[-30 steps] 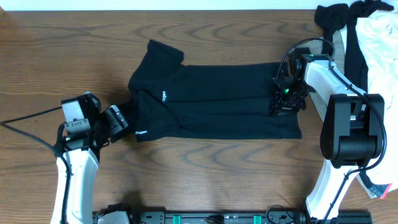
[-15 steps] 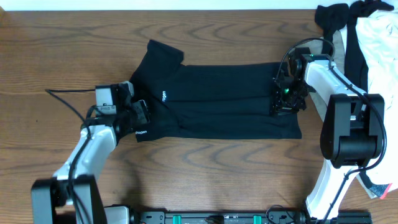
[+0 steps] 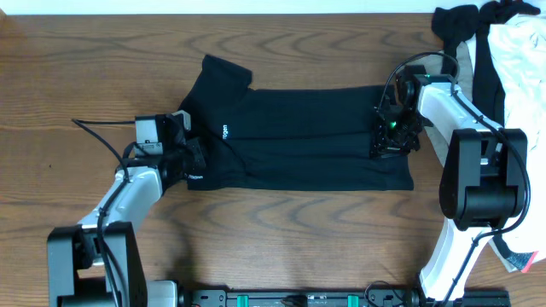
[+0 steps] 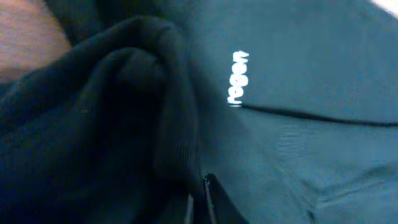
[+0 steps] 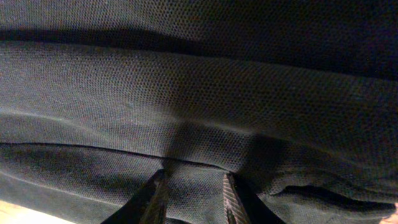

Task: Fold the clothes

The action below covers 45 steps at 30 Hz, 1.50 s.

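One black shirt (image 3: 299, 141) lies on a wooden table (image 3: 281, 222), left end effector (image 3: 193, 159) clenched on it, right end effector (image 3: 380, 141) parted on its hem.

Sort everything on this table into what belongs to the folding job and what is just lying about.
Belongs to the job:
black collared shirt, spread out mid-table
left gripper, at its sleeve end
right gripper, at its hem end

Just lying about:
black garment, bunched in the far right corner
pale cloth, beside it
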Each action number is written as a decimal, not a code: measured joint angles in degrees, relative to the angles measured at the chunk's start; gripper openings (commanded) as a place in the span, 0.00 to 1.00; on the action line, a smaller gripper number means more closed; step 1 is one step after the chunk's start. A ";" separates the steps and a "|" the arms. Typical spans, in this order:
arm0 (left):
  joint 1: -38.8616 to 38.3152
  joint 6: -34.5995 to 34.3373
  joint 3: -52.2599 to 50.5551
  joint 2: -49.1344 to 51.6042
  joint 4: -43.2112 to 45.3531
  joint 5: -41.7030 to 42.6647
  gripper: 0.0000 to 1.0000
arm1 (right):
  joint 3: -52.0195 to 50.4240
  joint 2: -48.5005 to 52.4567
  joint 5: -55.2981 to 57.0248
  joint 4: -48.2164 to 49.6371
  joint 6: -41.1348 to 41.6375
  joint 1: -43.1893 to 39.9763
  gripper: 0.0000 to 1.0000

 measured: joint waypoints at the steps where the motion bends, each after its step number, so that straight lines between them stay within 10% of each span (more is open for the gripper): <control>1: 0.00 0.00 0.00 -0.52 0.02 0.48 0.08 | 0.00 0.00 0.00 0.00 -0.02 0.00 0.30; 18: 0.00 -0.04 0.02 -6.01 5.53 -10.82 0.09 | 0.00 0.00 0.00 0.00 -0.02 0.00 0.30; 25: 0.00 0.17 0.02 -6.01 3.30 -16.26 0.63 | 0.00 0.00 0.00 0.00 0.00 0.00 0.30; 45: 0.00 -0.26 0.02 -6.01 -8.90 -18.25 0.38 | 0.00 0.00 -0.02 0.00 -0.02 0.00 0.31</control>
